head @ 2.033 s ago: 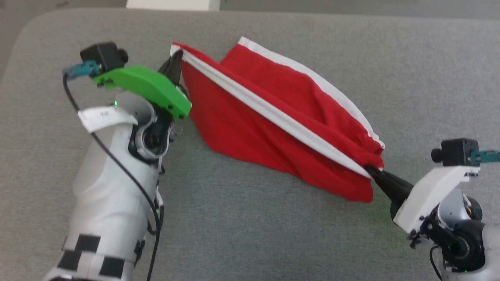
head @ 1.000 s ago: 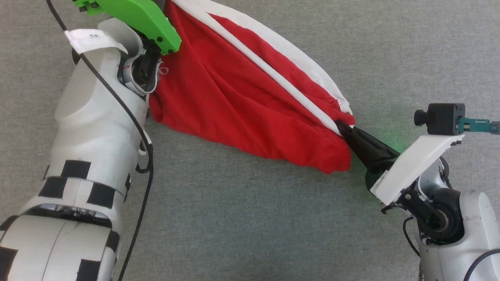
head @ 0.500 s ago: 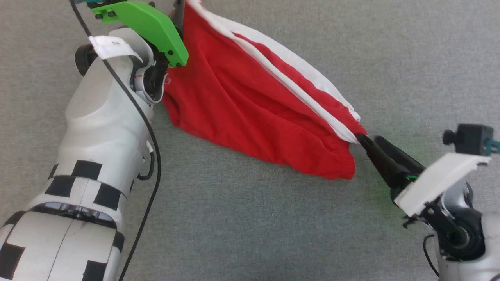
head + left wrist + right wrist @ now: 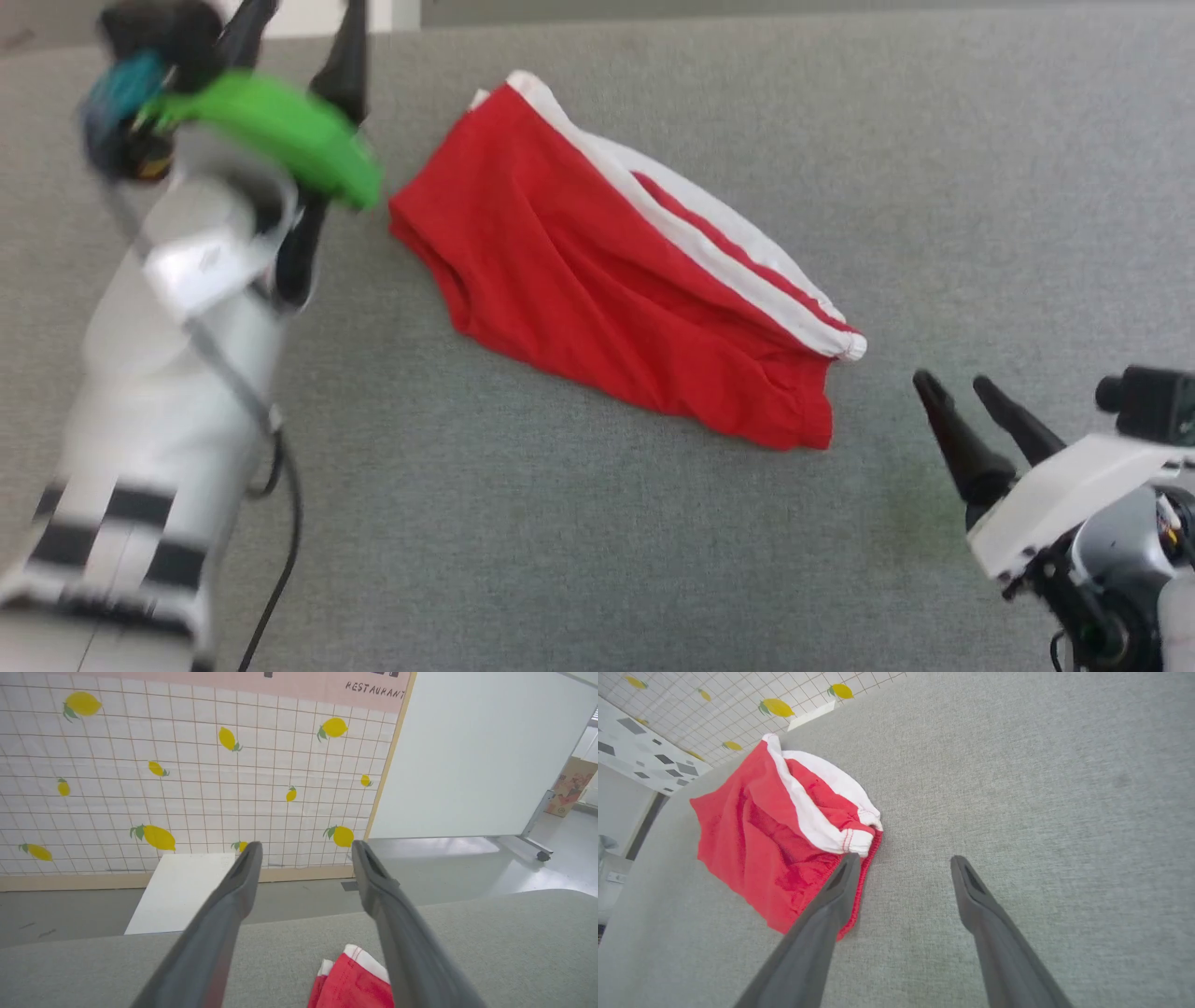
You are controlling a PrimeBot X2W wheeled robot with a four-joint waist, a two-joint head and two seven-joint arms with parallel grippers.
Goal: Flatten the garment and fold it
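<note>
1. Grey, felt-like cloth covers the desk in front of us. Beyond its far edge stand a tiled wall printed with lemons and a plain white panel.
2. We see the garment, red shorts, lying on the desk just left of centre. It slants from the far left towards the near right.
3. The shorts are doubled over lengthwise and creased. A white stripe runs along the upper edge, with a second red layer showing behind it. We judge the garment slack because nothing holds it, and not yet flat.
4. Our left gripper hangs above the desk's far left, beside the garment's far end. Its jaws are spread wide and hold nothing. It points out towards the wall rather than down, and the wrist view shows a corner of the shorts below it.
5. Our right gripper sits near the garment's near right end, a short gap away in the head view. Its jaws are also wide apart and empty, aimed at the cloth.
6. One arm at each end suits stretching the shorts along their length. We judge the spread jaws ready to take a fresh hold.
7. Smoothing looks unfinished, so a proper fold remains ahead. Soft fabric like this may bunch again when lifted.
</note>
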